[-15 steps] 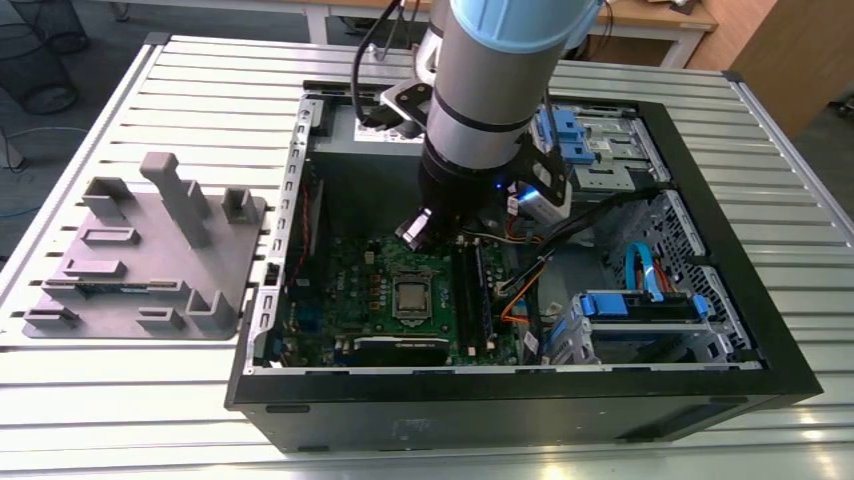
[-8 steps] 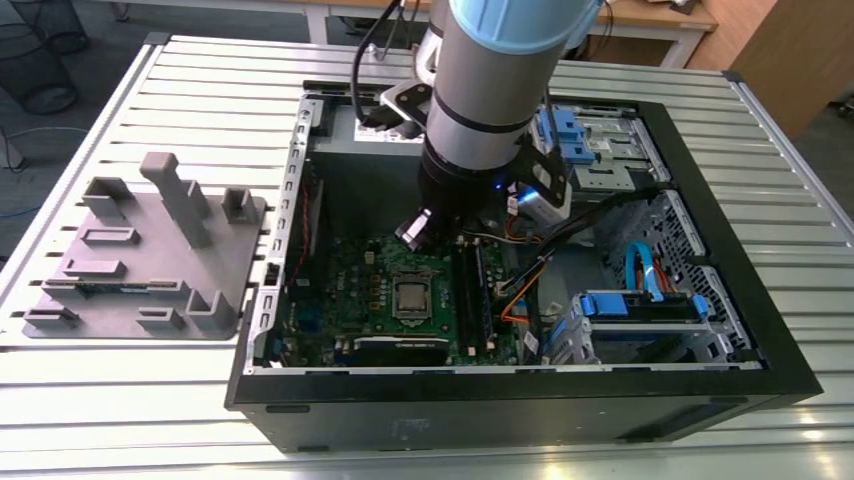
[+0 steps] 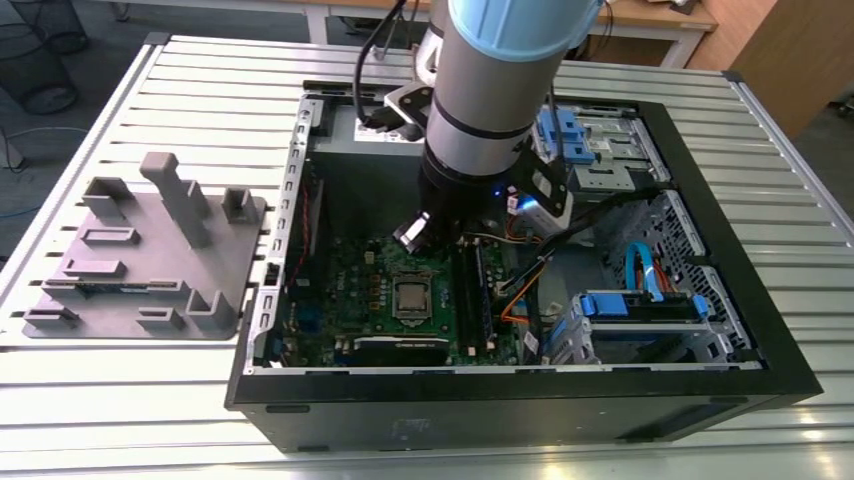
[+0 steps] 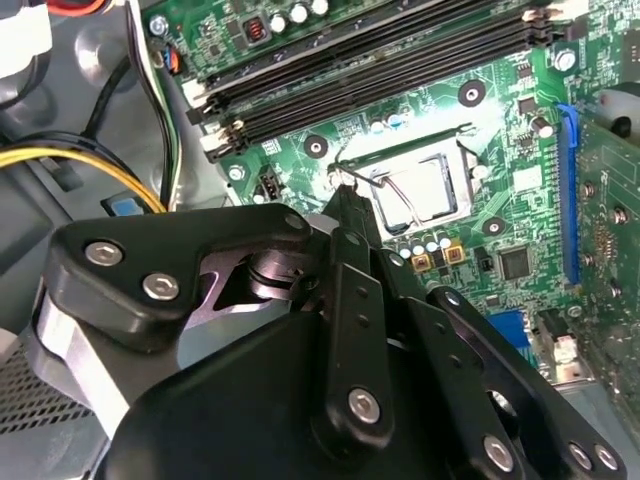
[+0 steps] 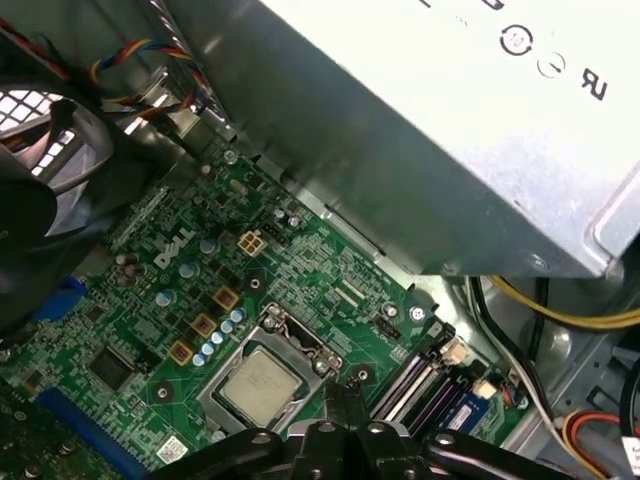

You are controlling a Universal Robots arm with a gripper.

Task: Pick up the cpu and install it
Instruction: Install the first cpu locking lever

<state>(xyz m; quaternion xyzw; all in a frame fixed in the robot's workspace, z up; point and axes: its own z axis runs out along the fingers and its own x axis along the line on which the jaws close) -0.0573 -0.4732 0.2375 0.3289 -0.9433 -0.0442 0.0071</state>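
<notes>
The robot arm with its pale blue joint cap reaches down into the open black computer case [image 3: 747, 385], which lies on its side on a slatted metal table [image 3: 120, 400]. The black linkage gripper [image 5: 345, 400] hangs above the green motherboard [image 3: 360, 275], just beside the metal-framed socket [image 5: 270, 380]. Its slim fingers [image 4: 352, 212] stand close together, tips nearly meeting, and they grasp nothing.

The small square cpu with a pale silvery-grey metal top [image 5: 258, 385] sits flat inside the socket, bordered by the metal frame; in the exterior view it lies at the middle of the board [image 3: 411, 297], toward the near edge of the case. In the second wrist view its top [image 4: 425, 190] is washed out by glare, with a wire lever arching across one side of the frame.

On the exterior view's left, right next to the case, a grey plastic holder plate with upright blocks [image 3: 147, 255] rests on the table. Black memory slots [image 4: 400, 55] run beside the socket.
</notes>
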